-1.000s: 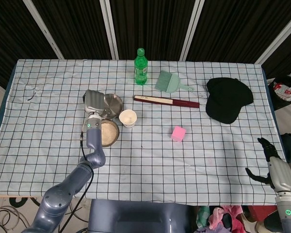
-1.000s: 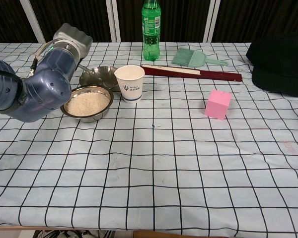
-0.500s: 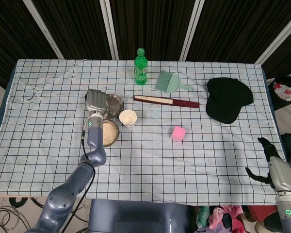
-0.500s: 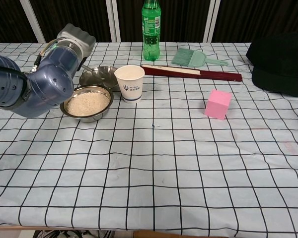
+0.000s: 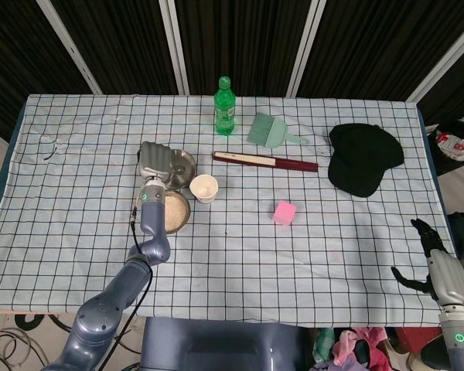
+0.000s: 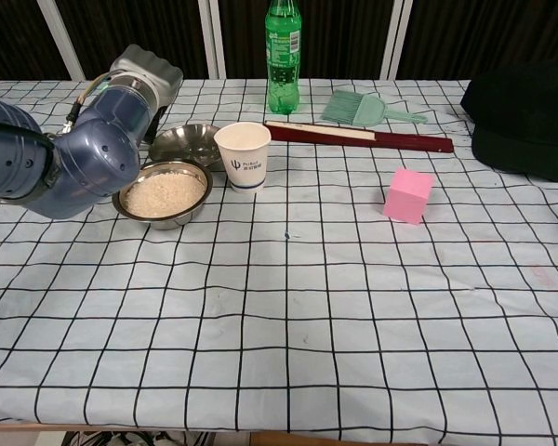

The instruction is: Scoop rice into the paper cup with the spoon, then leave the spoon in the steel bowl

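Observation:
My left hand (image 5: 156,161) hovers over the left rim of the empty steel bowl (image 5: 184,164), its back toward both cameras. In the chest view the left hand (image 6: 147,74) is behind its thick forearm, just left of the steel bowl (image 6: 191,144). Its fingers and the spoon are hidden, so a grip cannot be made out. The bowl of rice (image 5: 174,212) (image 6: 163,193) sits in front of the steel bowl. A white paper cup (image 5: 204,188) (image 6: 243,155) stands upright to their right. My right hand (image 5: 429,259) hovers over the table's front right corner, fingers apart and holding nothing.
A green bottle (image 5: 225,106) stands at the back centre. To its right lie a green brush (image 5: 267,130) and a dark red folded fan (image 5: 264,161). A black cap (image 5: 363,158) sits far right, and a pink cube (image 5: 284,212) in mid-table.
My left hand has shifted slightly right over the steel bowl. The thin handle seen beside the hand in the earlier chest frames is now covered. The right hand has not moved.

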You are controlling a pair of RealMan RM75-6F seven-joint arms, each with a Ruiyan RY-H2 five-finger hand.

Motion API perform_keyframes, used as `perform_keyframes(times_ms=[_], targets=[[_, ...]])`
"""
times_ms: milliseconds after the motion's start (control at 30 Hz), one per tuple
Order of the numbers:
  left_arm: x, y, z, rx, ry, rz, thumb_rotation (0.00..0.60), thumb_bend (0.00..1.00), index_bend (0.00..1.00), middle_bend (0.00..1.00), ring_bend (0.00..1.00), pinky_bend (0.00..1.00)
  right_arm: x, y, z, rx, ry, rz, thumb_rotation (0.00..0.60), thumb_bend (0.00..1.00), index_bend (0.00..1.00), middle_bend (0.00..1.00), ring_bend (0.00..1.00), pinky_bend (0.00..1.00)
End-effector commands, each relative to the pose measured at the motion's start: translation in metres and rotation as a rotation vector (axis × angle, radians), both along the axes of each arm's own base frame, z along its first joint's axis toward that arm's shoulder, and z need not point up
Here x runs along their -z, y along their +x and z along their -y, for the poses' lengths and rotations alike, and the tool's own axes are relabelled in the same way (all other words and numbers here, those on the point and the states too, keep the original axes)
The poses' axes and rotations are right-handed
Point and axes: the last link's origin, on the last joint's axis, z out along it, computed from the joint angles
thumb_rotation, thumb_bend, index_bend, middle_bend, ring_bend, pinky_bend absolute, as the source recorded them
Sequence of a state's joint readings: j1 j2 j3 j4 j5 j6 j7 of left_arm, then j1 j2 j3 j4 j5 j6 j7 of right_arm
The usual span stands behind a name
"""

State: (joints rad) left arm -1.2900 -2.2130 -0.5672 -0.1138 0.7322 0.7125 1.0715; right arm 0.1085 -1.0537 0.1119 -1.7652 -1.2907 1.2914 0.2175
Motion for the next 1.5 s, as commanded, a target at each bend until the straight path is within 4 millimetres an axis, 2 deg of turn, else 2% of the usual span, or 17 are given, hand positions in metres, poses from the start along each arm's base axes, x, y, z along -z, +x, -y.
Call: perform_keyframes(times_ms=[33, 467, 567, 667, 733, 833, 967, 1033, 1100, 1267, 1500], targets=[[-0.001, 0.000, 0.000, 0.000, 0.003, -0.001, 0.600, 0.13, 0.55, 1.00, 1.00, 1.00, 0.000, 0.000, 0.000, 0.001, 0.000, 0.001, 0.600, 0.22, 0.00, 0.00, 0.00, 0.20], [-0.011, 0.005, -0.003, 0.019, 0.057, 0.069, 0.600, 0.12, 0.54, 1.00, 1.00, 1.00, 0.000, 0.000, 0.000, 0.000, 0.002, 0.000, 0.600, 0.22, 0.00, 0.00, 0.00, 0.20], [-0.017, 0.005, -0.003, 0.046, 0.086, 0.106, 0.600, 0.12, 0.51, 0.99, 0.97, 0.97, 0.000, 0.000, 0.000, -0.003, 0.002, -0.005, 0.600, 0.22, 0.00, 0.00, 0.00, 0.20], [-0.023, 0.002, -0.002, 0.072, 0.118, 0.155, 0.600, 0.12, 0.44, 0.84, 0.84, 0.81, 0.000, 0.000, -0.001, -0.007, 0.002, -0.010, 0.600, 0.22, 0.00, 0.00, 0.00, 0.20], [-0.029, -0.002, 0.001, 0.092, 0.145, 0.190, 0.600, 0.12, 0.32, 0.64, 0.65, 0.64, 0.000, 0.000, -0.001, -0.010, 0.003, -0.016, 0.600, 0.22, 0.00, 0.00, 0.00, 0.20], [-0.040, -0.010, 0.011, 0.151, 0.174, 0.241, 0.600, 0.11, 0.19, 0.40, 0.41, 0.39, 0.000, 0.000, -0.001, -0.017, 0.003, -0.029, 0.600, 0.22, 0.00, 0.00, 0.00, 0.20], [-0.058, -0.022, 0.039, 0.245, 0.165, 0.327, 0.600, 0.10, 0.08, 0.19, 0.18, 0.18, 0.001, 0.000, -0.001, -0.024, 0.001, -0.045, 0.600, 0.22, 0.00, 0.00, 0.00, 0.20], [-0.073, -0.029, 0.065, 0.280, 0.129, 0.379, 0.600, 0.09, 0.04, 0.07, 0.08, 0.08, 0.001, 0.000, -0.001, -0.030, -0.003, -0.057, 0.600, 0.22, 0.00, 0.00, 0.00, 0.20], [-0.091, -0.037, 0.093, 0.297, 0.094, 0.420, 0.600, 0.08, 0.02, 0.02, 0.02, 0.02, 0.000, 0.000, -0.001, -0.037, -0.010, -0.071, 0.600, 0.22, 0.00, 0.00, 0.00, 0.20], [-0.125, -0.059, 0.144, 0.310, 0.059, 0.444, 0.600, 0.05, 0.00, 0.00, 0.00, 0.00, -0.001, 0.000, -0.002, -0.052, -0.024, -0.095, 0.600, 0.22, 0.00, 0.00, 0.00, 0.20], [-0.151, -0.094, 0.196, 0.313, 0.077, 0.501, 0.600, 0.05, 0.00, 0.00, 0.00, 0.00, -0.001, -0.001, -0.002, -0.065, -0.035, -0.117, 0.600, 0.22, 0.00, 0.00, 0.00, 0.20]])
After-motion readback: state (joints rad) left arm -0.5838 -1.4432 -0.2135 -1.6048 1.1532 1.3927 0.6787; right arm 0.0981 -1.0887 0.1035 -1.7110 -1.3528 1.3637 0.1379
